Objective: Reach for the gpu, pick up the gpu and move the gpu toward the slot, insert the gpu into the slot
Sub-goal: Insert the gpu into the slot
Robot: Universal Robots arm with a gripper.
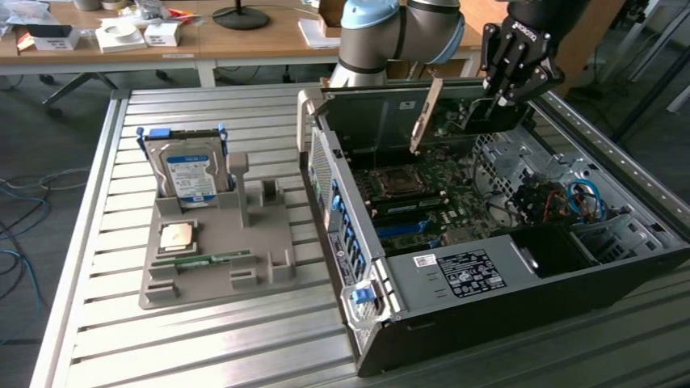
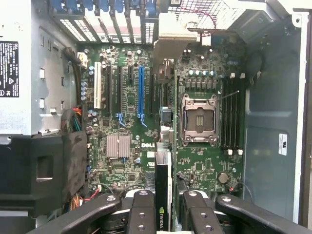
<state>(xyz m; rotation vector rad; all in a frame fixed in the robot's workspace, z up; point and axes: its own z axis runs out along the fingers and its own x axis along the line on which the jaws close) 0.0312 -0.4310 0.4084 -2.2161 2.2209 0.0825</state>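
My gripper [image 1: 515, 85] hangs over the far end of the open computer case [image 1: 453, 279], shut on the gpu [image 1: 474, 117]. The gpu is a dark card held on edge above the green motherboard [image 1: 431, 194], and its pale silver bracket [image 1: 429, 113] slants down on the side toward the exterior view's left. In the wrist view the gpu [image 2: 165, 161] shows edge-on between the two black fingers [image 2: 143, 214] of the gripper [image 2: 168, 217]. A long black slot [image 2: 154, 90] lies on the motherboard [image 2: 204, 165] just beside the card's line. I cannot tell whether the card touches it.
A blue slot [image 2: 141, 92], a white slot [image 2: 97, 85] and the silver CPU socket [image 2: 199, 119] flank the card. On the exterior view's left, a grey fixture [image 1: 232, 250] holds a hard drive [image 1: 192, 174], a CPU [image 1: 178, 236] and a memory stick [image 1: 205, 260]. Blue cables [image 1: 582, 198] lie inside the case.
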